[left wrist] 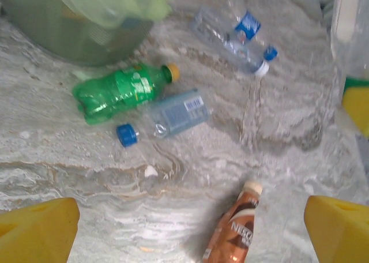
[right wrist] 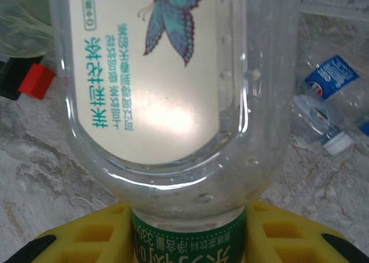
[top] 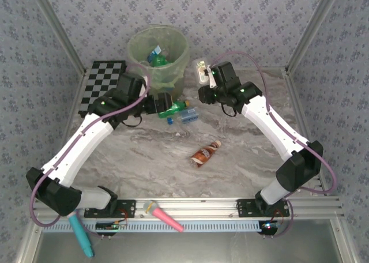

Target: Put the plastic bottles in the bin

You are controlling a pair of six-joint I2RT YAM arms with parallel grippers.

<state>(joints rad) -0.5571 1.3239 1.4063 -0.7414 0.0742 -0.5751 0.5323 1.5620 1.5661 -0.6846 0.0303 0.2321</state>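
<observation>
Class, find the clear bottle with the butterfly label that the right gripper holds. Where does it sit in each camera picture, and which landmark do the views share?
Top external: the butterfly bottle is just right of the bin, in the right gripper.
Left wrist: it is a strip along the upper right edge.
Right wrist: it is centred and close up, neck between the yellow fingers.
Shared landmark: the lying blue-labelled clear bottle.

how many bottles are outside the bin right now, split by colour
green bottle: 1
clear blue-capped bottles: 2
brown bottle: 1
clear white-label bottle, held in the right gripper: 1
total: 5
</observation>
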